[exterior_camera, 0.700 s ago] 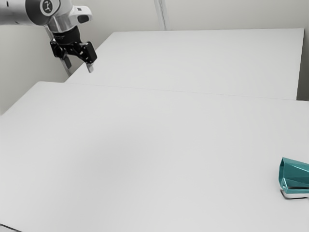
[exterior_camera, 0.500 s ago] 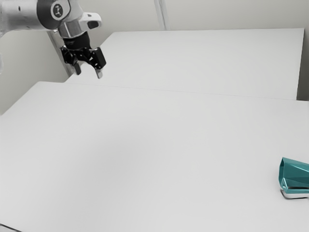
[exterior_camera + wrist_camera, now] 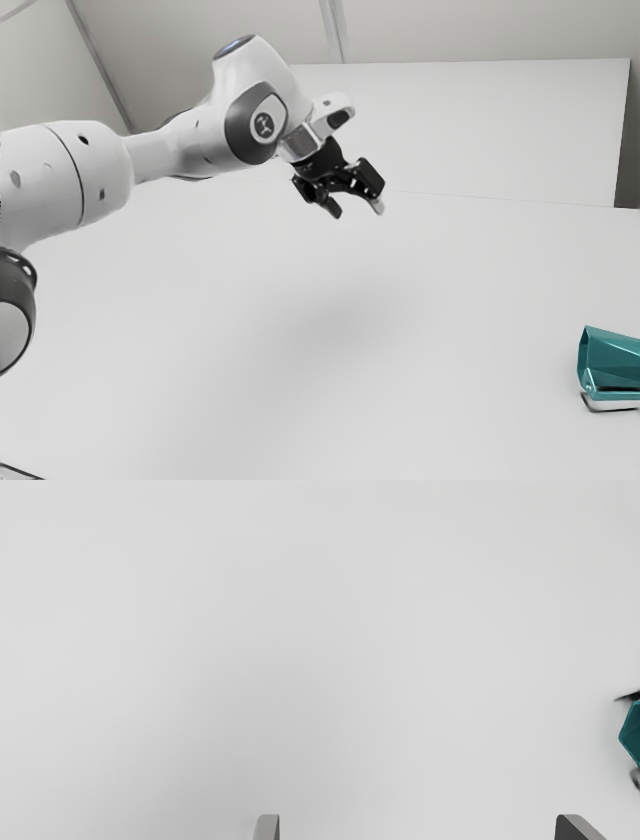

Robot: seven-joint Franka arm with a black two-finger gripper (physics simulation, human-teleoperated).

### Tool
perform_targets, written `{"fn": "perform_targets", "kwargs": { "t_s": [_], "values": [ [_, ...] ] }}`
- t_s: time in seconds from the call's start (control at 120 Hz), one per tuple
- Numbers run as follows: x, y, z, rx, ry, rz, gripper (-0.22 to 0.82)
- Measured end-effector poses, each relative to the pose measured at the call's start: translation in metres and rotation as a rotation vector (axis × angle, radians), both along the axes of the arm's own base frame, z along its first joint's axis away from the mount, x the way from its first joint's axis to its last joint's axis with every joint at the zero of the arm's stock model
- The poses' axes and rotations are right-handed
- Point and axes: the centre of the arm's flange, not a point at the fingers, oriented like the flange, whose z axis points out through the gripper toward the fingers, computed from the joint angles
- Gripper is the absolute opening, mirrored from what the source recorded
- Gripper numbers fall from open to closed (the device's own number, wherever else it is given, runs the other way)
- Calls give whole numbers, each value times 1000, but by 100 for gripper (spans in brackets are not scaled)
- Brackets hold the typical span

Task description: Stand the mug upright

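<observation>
The gripper (image 3: 357, 212) hangs above the table near its far side in the exterior view, well apart from the mug. A teal, faceted mug (image 3: 612, 364) lies on its side at the exterior view's right edge, partly cut off, with a pale strip along its underside. In the wrist view the mug (image 3: 633, 734) peeks in at the right edge with dark bits beside it. There the gripper (image 3: 417, 827) has its fingertips wide apart, nothing between them.
A white table (image 3: 330, 360) spreads under the arm. Behind it stands a second white surface (image 3: 500, 120). A dark thin line (image 3: 20, 471) crosses the exterior view's lower left corner.
The arm has swung out over the table toward the exterior view's right, bringing the gripper closer to the mug and lower in the picture. The mug has not moved.
</observation>
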Motion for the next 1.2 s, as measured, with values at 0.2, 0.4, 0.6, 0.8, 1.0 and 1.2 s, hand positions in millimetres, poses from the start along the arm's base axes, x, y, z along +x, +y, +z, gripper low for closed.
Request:
{"fn": "perform_targets", "kwargs": {
  "t_s": [0.2,0.4,0.6,0.8,1.0,1.2],
  "values": [
    [-26,-96,-17,-84,-51,-34,60],
    [-54,-181,-67,-151,-37,-30,60],
    [-86,-242,-102,-203,-44,-8,60],
    [-101,-266,-116,-233,-55,25,60],
    [-105,-289,-139,-232,-84,33,60],
    [-105,-321,-157,-238,-128,20,60]
  ]
}}
